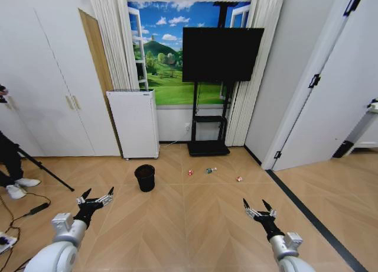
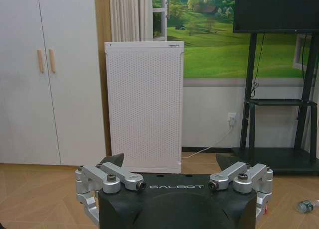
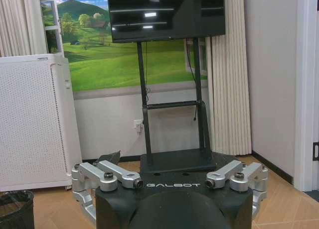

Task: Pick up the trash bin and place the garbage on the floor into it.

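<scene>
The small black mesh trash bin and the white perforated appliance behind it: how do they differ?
The small round black mesh trash bin is far shorter than the tall white perforated appliance. The bin is round and tapered; the appliance is a flat rectangular panel. The bin stands out on the tan herringbone floor; the appliance stands back by the wall. Both are upright.

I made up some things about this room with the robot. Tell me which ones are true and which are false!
1. The trash bin stands upright on the floor. True.
2. The left gripper holds the bin. False: it is open, holding nothing, well short of the bin.
3. Three scraps of garbage lie on the floor. True.
4. The garbage is already inside the bin. False: it lies beside it, near the TV stand.
5. The right gripper is open. True.
</scene>
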